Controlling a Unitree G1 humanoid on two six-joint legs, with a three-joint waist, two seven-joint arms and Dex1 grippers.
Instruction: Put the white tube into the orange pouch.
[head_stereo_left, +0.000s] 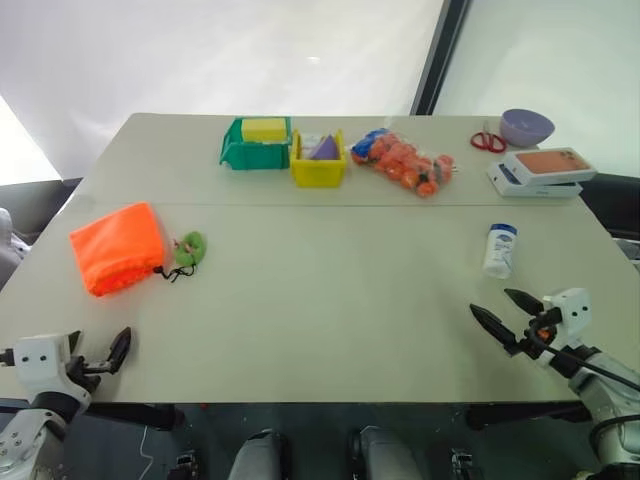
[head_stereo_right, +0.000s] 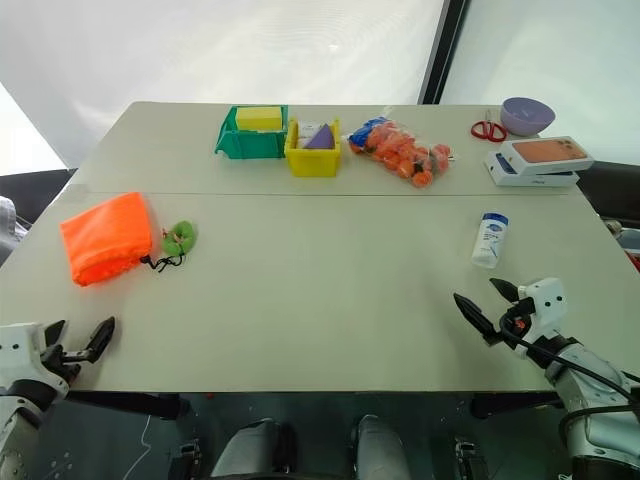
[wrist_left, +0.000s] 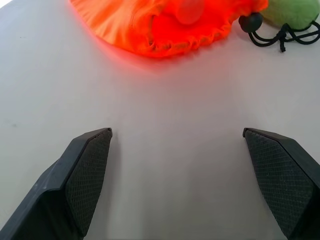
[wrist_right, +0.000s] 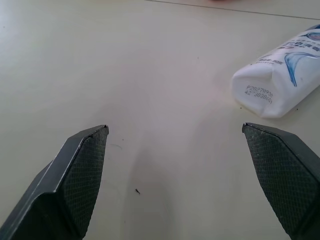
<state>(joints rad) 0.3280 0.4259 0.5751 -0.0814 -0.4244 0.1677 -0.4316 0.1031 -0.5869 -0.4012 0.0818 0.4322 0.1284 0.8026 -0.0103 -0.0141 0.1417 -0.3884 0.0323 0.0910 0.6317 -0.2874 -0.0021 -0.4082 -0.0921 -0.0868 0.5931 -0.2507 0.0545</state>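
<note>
Presently on the table (head_stereo_left: 330, 300): white tube (head_stereo_left: 499, 250), lying flat on the bare top, blue cap turned toward the far edge and crimped end toward the near edge, untouched; orange pouch (head_stereo_left: 117, 247), lying well apart from the tube on the opposite side of the table, its gathered mouth facing the near edge, black cord and round green plush-like object just beside that mouth. Right gripper (head_stereo_left: 508, 313): near the tube on the near-edge side, jaws spread wide, holding nothing; in its wrist view the tube's crimped end lies ahead and off toward one finger, not between the two. Left gripper (wrist_left: 177, 175): near the pouch on the near-edge side, jaws likewise spread wide and empty. Step in hand, as judged: reaching for the tube. To do it well, the right gripper should first shift sideways until the tube sits centred between its fingers, then descend and close across the tube's narrow body rather than its length, gripping near the middle so it does not pivot.
</note>
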